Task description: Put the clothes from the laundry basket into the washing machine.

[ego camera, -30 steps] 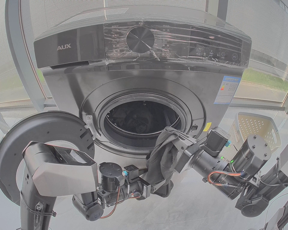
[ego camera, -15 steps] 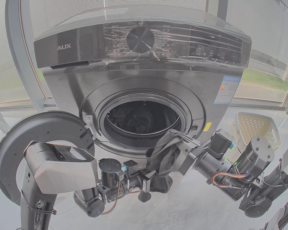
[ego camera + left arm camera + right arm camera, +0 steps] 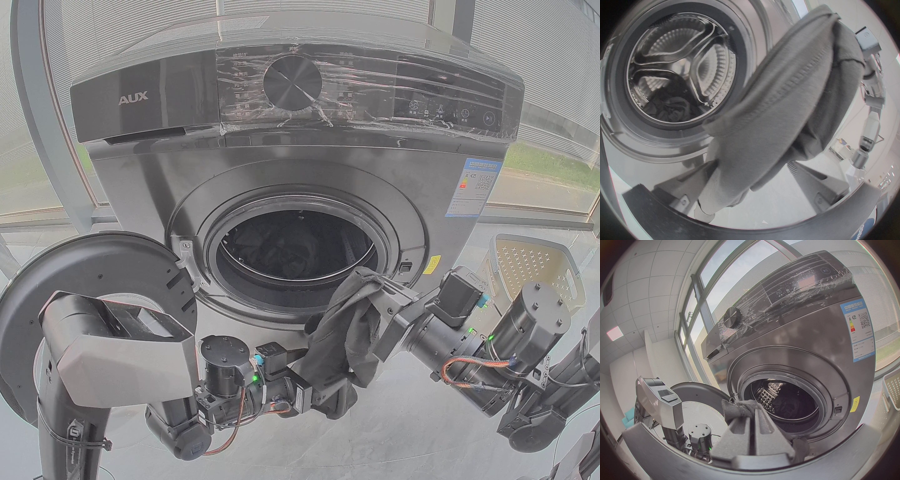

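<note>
Head view: the right gripper point(image 3: 377, 286) pinches the top of the grey garment point(image 3: 347, 337), which hangs lengthwise just below the right rim of the drum point(image 3: 294, 250). The left gripper point(image 3: 320, 392) sits at the garment's lower end.
Left wrist view: the left gripper's fingers point(image 3: 690, 184) are spread, with cloth loose between them.
Right wrist view: the drum lies just ahead.

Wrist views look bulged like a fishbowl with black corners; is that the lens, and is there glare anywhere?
Yes, the lens: the left wrist view bows the washing machine's door ring, swells the near grey garment and blackens the corners; the right wrist view curves the window frames, bright with daylight; the head view shows glints on the plastic film over the control panel.
</note>
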Motion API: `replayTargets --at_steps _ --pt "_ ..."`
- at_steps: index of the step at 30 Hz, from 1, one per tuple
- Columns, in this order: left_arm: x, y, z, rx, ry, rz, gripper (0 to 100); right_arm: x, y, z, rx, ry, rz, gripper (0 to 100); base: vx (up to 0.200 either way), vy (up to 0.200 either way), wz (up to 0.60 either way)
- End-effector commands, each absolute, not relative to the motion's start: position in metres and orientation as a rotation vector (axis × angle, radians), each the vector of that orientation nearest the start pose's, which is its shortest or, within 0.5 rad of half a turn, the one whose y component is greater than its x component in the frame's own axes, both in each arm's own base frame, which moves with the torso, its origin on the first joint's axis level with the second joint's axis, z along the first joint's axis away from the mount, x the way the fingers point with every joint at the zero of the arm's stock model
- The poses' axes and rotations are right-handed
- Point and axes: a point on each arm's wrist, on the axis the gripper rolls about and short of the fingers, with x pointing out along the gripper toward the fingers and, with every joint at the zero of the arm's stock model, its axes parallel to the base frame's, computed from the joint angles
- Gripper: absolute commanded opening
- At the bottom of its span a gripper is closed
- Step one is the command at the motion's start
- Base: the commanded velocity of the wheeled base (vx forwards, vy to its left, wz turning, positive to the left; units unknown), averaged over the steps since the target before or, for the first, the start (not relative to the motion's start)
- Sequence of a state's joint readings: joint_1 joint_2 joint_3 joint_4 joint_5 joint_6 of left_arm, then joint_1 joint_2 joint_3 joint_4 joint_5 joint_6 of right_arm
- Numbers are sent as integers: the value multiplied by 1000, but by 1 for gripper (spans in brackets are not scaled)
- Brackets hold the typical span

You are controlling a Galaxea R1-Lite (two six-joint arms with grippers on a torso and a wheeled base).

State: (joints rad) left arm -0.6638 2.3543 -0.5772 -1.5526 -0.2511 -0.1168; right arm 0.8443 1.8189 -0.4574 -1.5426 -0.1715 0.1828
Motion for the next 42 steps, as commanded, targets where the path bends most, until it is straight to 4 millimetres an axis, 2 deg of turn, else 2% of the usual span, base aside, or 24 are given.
replayTargets --at_steps 1,4,11,12,20,27,28,33,34,36,42 --pt "266 -223 -1 -52 300 -937 100 192 212 153 264 -96 688 0 0 0 0" --pt "273 -228 -12 -39 296 -936 100 191 213 152 263 -94 693 0 0 0 0" --pt "287 -238 -17 -45 254 -929 100 189 214 153 264 -95 700 0 0 0 0" --pt "288 -240 -18 -45 252 -924 0 189 215 153 265 -96 702 0 0 0 0" --pt "298 -247 -23 -55 225 -915 0 188 214 151 262 -87 701 0 0 0 0" --pt "301 -241 -12 -64 202 -894 0 187 210 149 260 -77 695 0 0 0 0" --pt "302 -238 2 -73 171 -875 0 187 208 148 256 -72 690 0 0 0 0" --pt "295 -223 38 -103 117 -852 0 187 205 146 250 -62 683 0 0 0 0" --pt "294 -222 40 -107 115 -851 0 186 204 145 249 -61 683 0 0 0 0" --pt "288 -214 60 -136 88 -845 0 184 203 141 240 -41 684 0 0 0 0" --pt "274 -194 100 -172 10 -827 0 178 195 124 197 38 675 0 0 0 0"
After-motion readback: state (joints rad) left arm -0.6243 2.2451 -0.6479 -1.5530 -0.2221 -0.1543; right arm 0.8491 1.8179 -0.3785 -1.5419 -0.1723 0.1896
